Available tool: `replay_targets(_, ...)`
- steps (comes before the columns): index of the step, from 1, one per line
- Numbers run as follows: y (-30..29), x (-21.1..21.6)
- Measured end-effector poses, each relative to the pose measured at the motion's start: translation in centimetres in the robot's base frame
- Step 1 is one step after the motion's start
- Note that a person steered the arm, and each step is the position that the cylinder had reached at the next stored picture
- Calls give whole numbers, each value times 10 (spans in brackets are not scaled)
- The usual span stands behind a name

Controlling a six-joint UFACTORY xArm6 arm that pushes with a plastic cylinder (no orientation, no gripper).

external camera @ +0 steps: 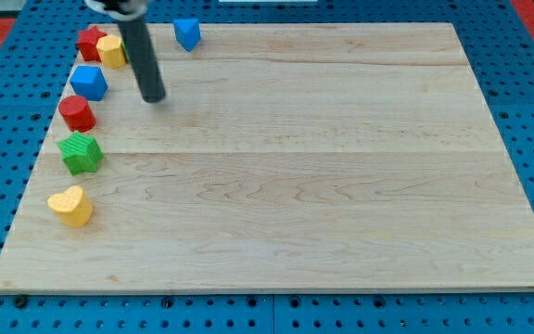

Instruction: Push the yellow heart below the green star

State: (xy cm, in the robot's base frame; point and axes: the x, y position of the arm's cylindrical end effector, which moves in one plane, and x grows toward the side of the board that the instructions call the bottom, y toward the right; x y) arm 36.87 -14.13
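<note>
The yellow heart [70,206] lies near the board's left edge, toward the view's bottom. The green star [82,153] sits just above it, a small gap between them. My tip [154,96] rests on the board at the upper left, to the right of the blue block [89,83] and well above and right of the star and the heart. It touches no block.
A red cylinder [77,113] sits between the blue block and the green star. A red block [89,43] and a yellow block [112,51] lie at the top left corner. Another blue block [187,33] is at the top edge. The wooden board [341,186] lies on blue pegboard.
</note>
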Motion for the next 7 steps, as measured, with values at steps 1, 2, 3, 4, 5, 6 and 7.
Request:
replay_targets(1,-24,47)
replay_targets(2,-44,77)
replay_targets(3,-81,96)
replay_targets(4,-95,97)
replay_targets(5,-10,93)
replay_targets(6,34,159)
replay_targets(7,-24,182)
